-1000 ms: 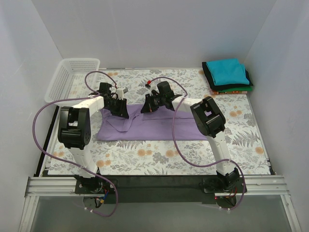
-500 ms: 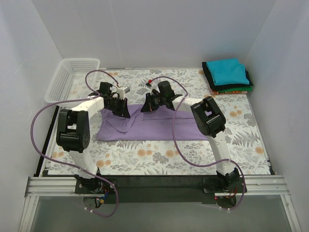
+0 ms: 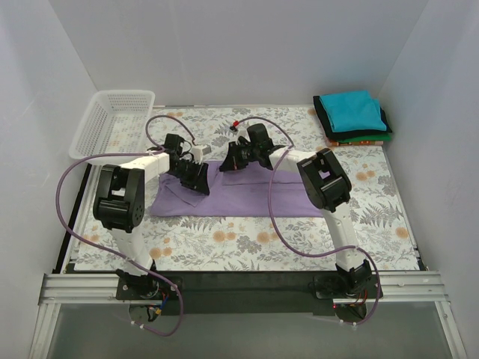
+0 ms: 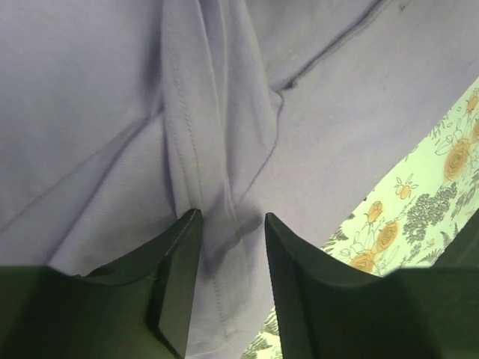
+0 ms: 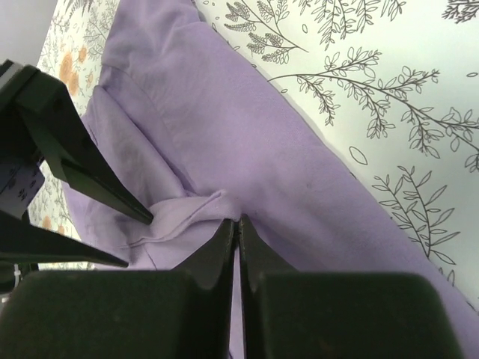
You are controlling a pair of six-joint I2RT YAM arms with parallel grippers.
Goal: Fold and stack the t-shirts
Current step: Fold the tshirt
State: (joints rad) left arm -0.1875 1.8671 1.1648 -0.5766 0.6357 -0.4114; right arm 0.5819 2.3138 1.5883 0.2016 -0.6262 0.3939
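The lavender t-shirt (image 3: 247, 196) lies spread across the middle of the table. My left gripper (image 3: 198, 182) is low over its left part. In the left wrist view this gripper (image 4: 232, 215) stands open, with a stitched fold of the shirt (image 4: 90, 112) lying between the fingers. My right gripper (image 3: 228, 164) is at the shirt's far edge. In the right wrist view it (image 5: 238, 219) is shut, pinching a folded hem of the shirt (image 5: 299, 172). The left gripper's black fingers (image 5: 97, 187) show there too, close by. A stack of folded t-shirts (image 3: 350, 110), teal on top, sits at the back right.
A white mesh basket (image 3: 112, 120) stands at the back left corner. The floral table cloth (image 3: 224, 247) covers the table. White walls close in the back and both sides. Purple cables loop from both arms over the table.
My left gripper has slid right and nearer over the shirt, closer to the right gripper, and its jaws closed and then opened. The right gripper stays shut, almost in place.
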